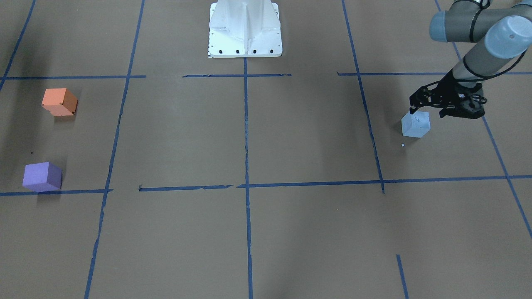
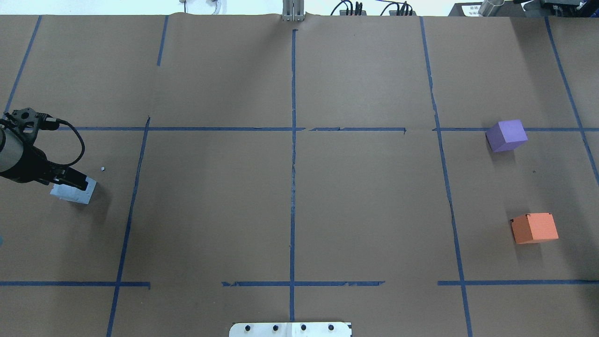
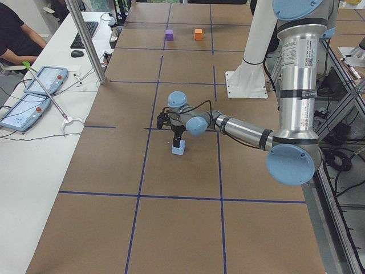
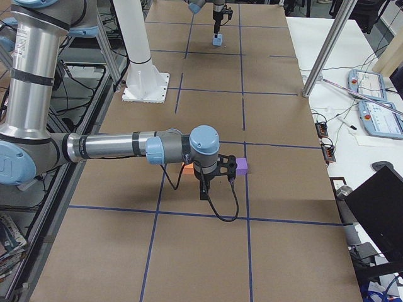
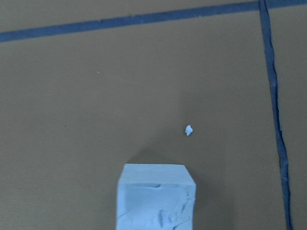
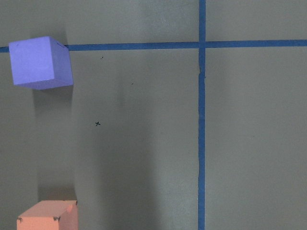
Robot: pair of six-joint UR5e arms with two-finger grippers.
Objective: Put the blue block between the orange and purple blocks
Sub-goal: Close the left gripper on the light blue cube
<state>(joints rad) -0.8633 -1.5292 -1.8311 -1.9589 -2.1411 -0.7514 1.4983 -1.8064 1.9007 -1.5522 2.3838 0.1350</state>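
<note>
The blue block (image 1: 415,124) sits on the table (image 1: 249,145) at the robot's left end. It is well apart from the orange block (image 1: 59,101) and the purple block (image 1: 42,176), which stand near each other at the far right end with bare brown paper between them. It is a very pale, almost whitish blue cube, turned at an angle to the tape lines. The face seen by the left wrist camera is creased and pitted, and a small pale crumb (image 5: 188,130) lies just beside it. It looks like foam, so it is probably light, soft and somewhat crumbly. A gentle squeeze on two opposite flat side faces, about mid-height, should hold it, while a hard pinch or a corner grip could dent it or let it twist. The left pincer (image 1: 428,113) hangs just over the block with its jaws looking parted and nothing between them, and the block rests on the paper. The right pincer (image 4: 217,187) hovers close to the orange and purple blocks, but I cannot tell whether its jaws are wide or closed.
</note>
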